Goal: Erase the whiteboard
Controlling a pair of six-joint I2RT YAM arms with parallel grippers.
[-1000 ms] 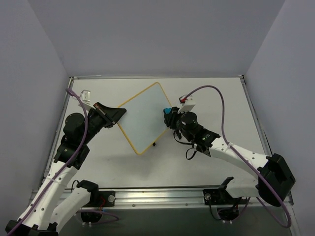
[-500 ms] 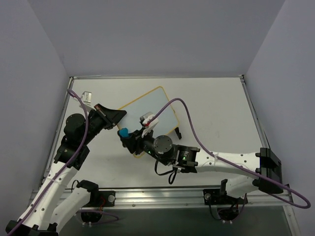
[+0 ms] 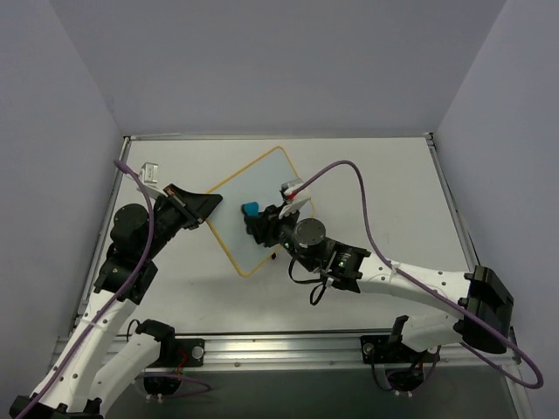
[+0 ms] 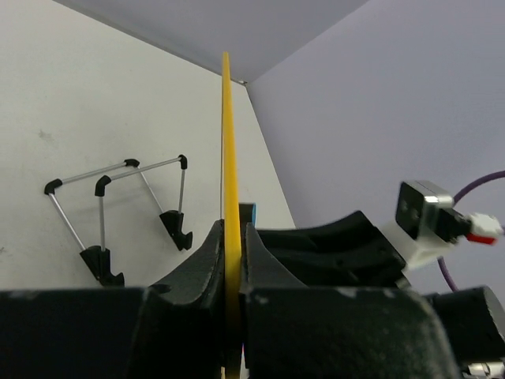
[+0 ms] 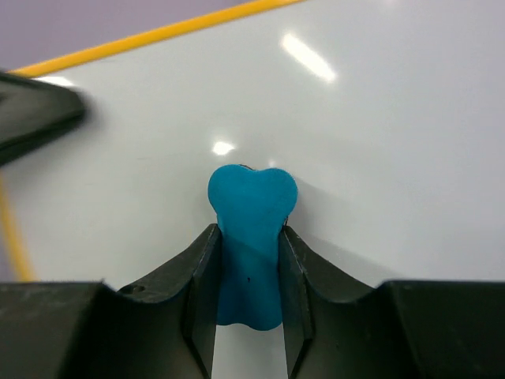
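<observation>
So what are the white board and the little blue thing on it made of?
The whiteboard looks like a smooth, glossy coated panel: bright lamp glints shine on it. Its yellow frame looks like matte plastic, though that is hard to tell. The blue eraser is probably soft foam or rubber: it looks dull and rounded, and seems squeezed in where it is gripped.

Pale lavender walls (image 3: 262, 61) on three sides, white table (image 3: 384, 175), metal rail (image 3: 288, 345) along near edge
</observation>
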